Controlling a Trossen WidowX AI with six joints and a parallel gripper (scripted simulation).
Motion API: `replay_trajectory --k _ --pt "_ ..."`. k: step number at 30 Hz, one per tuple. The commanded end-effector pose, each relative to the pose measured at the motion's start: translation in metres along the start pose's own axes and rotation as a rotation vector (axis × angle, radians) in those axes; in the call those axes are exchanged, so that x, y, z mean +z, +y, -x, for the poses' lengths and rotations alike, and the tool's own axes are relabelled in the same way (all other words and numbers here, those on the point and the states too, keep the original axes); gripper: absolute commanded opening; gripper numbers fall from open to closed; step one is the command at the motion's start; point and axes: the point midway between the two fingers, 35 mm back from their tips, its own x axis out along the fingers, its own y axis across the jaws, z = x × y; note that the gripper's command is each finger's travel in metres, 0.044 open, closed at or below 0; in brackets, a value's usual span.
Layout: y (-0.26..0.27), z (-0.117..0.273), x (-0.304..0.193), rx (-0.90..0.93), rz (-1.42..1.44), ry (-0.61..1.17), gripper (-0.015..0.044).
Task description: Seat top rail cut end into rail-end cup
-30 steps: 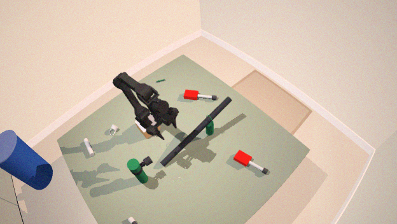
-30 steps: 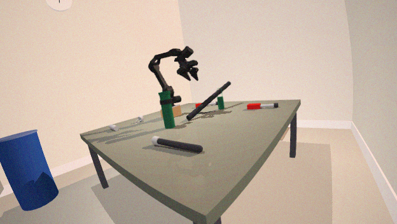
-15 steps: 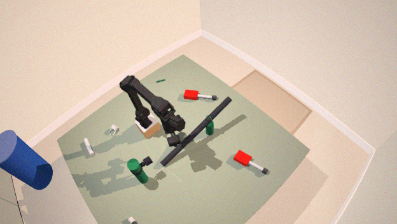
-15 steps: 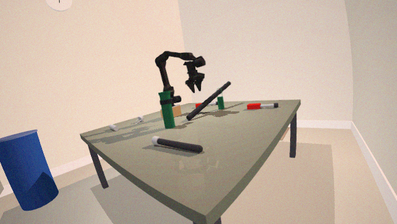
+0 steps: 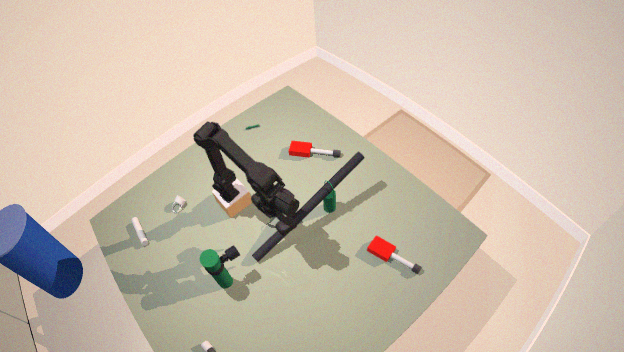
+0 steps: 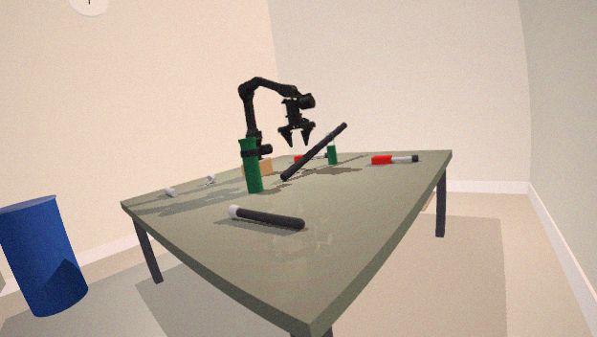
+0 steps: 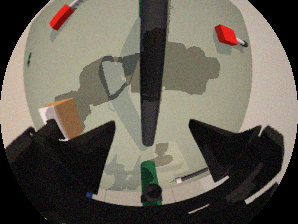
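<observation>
The black rail (image 5: 270,245) (image 6: 314,151) (image 7: 151,75) slopes through the thin loop at the short green post (image 5: 329,202) (image 6: 332,155). Its far end is raised; its cut end is down at or near the table, apart from the cup. The big green post (image 5: 225,278) (image 6: 254,179) (image 7: 148,172) stands upright. Its black brace band (image 6: 249,153) is high, near the cap, and the black rail-end cup (image 5: 231,253) (image 6: 267,148) sticks out toward the rail's side. My gripper (image 6: 298,145) (image 7: 153,124) is open and empty, pointing down above the rail, its fingers either side of the rail in the wrist view.
Red blocks with white rods (image 5: 300,149) (image 5: 381,248) lie beyond the rail and on its right. A black rod with a white end (image 6: 273,218) lies before the big post. A white cylinder (image 5: 140,231) (image 6: 170,191) lies near the left edge. A blue bin (image 5: 40,255) (image 6: 43,258) stands off the table.
</observation>
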Motion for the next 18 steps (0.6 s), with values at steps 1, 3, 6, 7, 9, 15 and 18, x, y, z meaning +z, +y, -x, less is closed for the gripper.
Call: replay_trajectory --k 1,3,6,7,9,15,18 --pt "0.004 -0.02 0.0 0.022 0.007 -0.001 0.044" --pt "0.004 -0.02 0.0 0.022 0.007 -0.001 0.044" --pt "0.005 -0.027 0.0 0.022 0.007 -0.001 0.044" --pt "0.005 -0.031 0.0 0.022 0.007 -0.001 0.044" --pt "0.005 -0.035 0.0 0.022 0.007 -0.001 0.044" --pt "0.005 -0.039 0.0 0.022 0.007 -0.001 0.044" --pt "0.004 -0.044 0.0 0.022 0.007 -0.001 0.044"
